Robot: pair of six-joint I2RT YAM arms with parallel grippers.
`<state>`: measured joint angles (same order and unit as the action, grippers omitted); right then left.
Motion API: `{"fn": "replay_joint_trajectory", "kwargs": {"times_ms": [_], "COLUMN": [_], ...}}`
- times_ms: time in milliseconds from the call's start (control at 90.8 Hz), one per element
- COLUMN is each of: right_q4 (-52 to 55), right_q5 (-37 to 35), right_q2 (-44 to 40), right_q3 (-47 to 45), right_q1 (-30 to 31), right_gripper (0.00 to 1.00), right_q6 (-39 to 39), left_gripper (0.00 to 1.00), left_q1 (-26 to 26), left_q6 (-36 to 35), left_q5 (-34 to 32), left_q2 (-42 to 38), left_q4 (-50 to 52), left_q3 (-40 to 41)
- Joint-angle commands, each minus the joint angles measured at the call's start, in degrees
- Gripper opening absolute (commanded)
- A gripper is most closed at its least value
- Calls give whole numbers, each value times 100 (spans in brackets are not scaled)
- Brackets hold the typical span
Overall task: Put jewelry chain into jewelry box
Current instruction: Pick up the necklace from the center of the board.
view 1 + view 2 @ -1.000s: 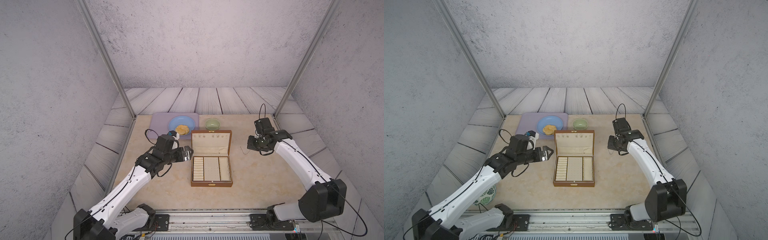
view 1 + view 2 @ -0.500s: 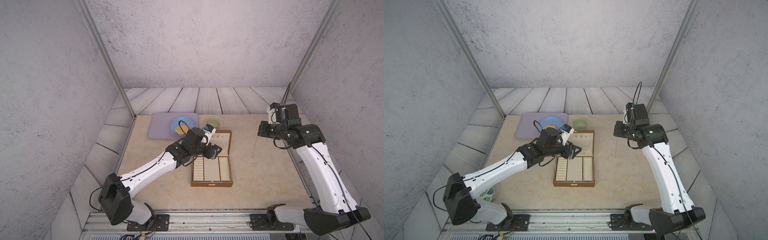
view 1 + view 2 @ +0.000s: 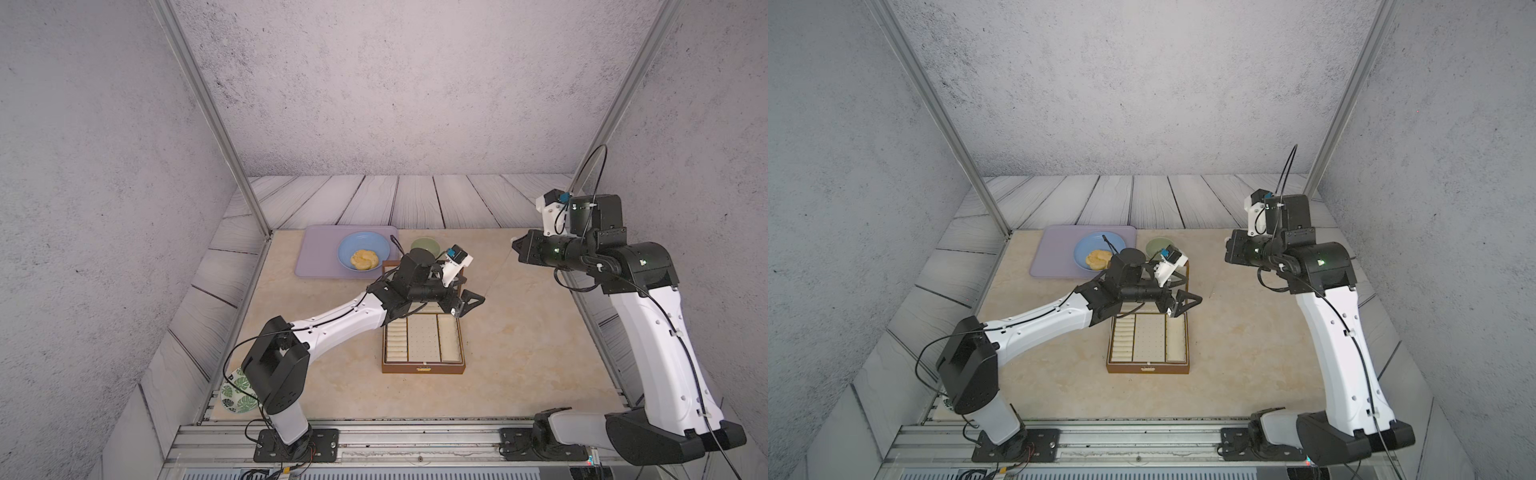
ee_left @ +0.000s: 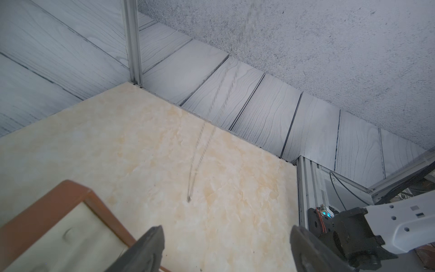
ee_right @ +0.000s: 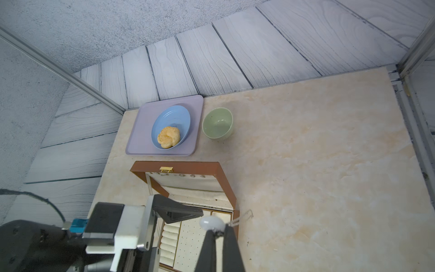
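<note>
The left hand hovers spread and empty over the back of the open jewelry box; it should keep out of the way or steady the loose end. Right of the box, the jewelry chain dangles over bare bench, not yet inside. The right hand, held high and pressed together on the chain's top beside a pale bead, should cross slowly to limit swinging, then lower until the chain pools inside the box.

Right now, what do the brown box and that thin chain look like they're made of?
The jewelry box: seemingly a brown leather-look covering, matte, with cream fabric-like lining. The jewelry chain: probably metal, with silvery-grey fine links and a slight glint, though it is too thin to be sure.
</note>
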<state>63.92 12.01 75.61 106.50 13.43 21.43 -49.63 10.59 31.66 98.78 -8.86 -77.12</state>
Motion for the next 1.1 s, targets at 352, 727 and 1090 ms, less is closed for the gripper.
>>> {"fn": "replay_joint_trajectory", "kwargs": {"times_ms": [352, 727, 1090], "right_q4": [111, 77, 11], "right_q5": [599, 542, 460], "right_q2": [-151, -113, -92], "right_q3": [21, 3, 3], "right_q1": [2, 9, -2], "right_gripper": [0, 0, 0], "right_q6": [300, 286, 292], "left_gripper": [95, 87, 70], "left_q1": [-194, -287, -336], "left_q6": [-115, 204, 255], "left_q5": [868, 965, 854], "left_q2": [994, 1218, 1215], "left_q4": [-653, -890, -768], "left_q3": [-1340, -1561, -1511]}}
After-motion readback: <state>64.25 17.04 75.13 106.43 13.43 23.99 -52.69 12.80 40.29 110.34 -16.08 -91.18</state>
